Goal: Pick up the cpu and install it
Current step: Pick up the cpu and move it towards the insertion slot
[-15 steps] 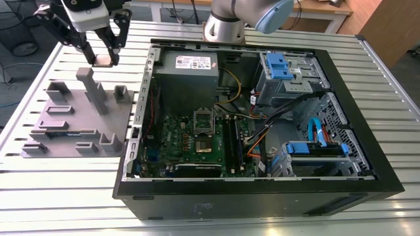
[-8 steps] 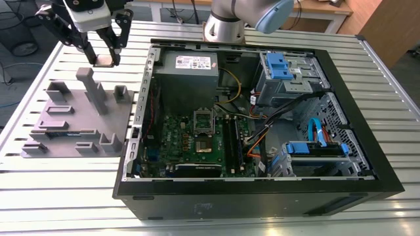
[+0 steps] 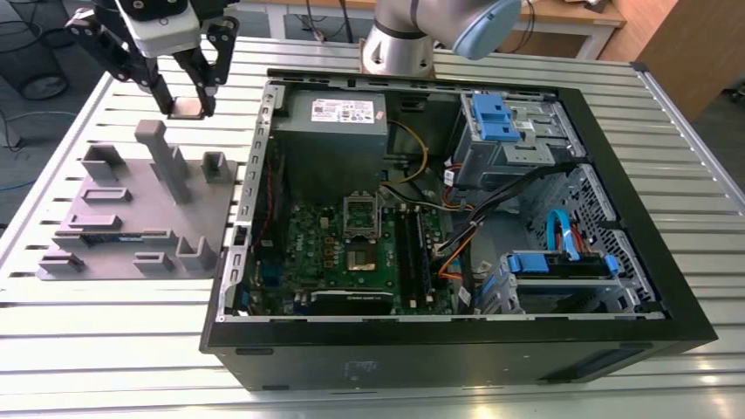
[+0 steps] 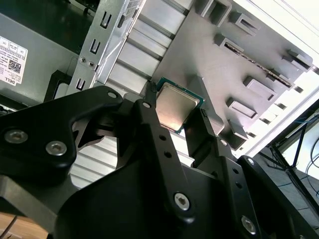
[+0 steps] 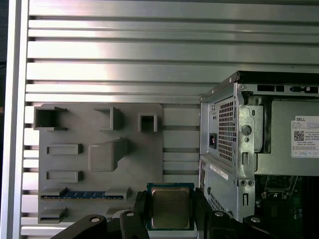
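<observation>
Exterior view: a grey fixture plate (image 3: 128, 218) lay on the slatted aluminium table (image 3: 105, 349) below the jaws. The gripper (image 3: 190, 106) was clamped on the cpu (image 3: 187, 108), holding it clear. Beyond the jaws, toward the exterior view's right, stood an open computer case (image 3: 466, 218) and a wooden desk (image 3: 582, 13).

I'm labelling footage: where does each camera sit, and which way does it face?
Exterior view: off the arm, looking down on open case, grey fixture, arm.
First wrist view: on the arm, looking down past the tool.
Second wrist view: on the arm, looking along the tool.
Both wrist views: tool shut on the cpu.
</observation>
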{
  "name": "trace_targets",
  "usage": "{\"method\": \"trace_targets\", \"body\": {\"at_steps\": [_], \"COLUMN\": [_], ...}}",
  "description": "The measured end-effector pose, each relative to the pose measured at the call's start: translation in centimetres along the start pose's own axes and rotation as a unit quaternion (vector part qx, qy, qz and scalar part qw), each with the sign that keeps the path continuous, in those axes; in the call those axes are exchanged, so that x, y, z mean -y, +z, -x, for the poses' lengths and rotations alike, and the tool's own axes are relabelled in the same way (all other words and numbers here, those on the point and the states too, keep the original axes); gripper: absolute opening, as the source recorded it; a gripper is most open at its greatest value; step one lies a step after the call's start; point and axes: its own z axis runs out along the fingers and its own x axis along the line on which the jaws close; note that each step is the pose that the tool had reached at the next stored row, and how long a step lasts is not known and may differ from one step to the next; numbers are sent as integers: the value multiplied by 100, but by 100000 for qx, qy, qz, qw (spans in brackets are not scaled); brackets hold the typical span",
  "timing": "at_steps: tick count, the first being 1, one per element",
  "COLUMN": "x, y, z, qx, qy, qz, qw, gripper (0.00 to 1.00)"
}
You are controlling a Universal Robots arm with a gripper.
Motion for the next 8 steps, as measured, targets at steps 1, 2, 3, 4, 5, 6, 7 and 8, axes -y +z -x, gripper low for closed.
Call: {"method": "trace_targets", "body": {"at_steps": [1,2,3,4,5,6,7,8], "x": [0,0,0,0,0,0,0,0], "y": [0,0,0,0,0,0,0,1], "z": [3,5,7,10,13,16,18,20], "qx": [1,-1,1,1,1,0,-3,1], "qy": [-1,0,2,3,0,1,1,2], "qz": [2,0,1,2,2,0,-1,4], "qw": [100000,100000,100000,100000,100000,100000,100000,100000], "gripper": [47,47,47,47,47,47,47,47]}}
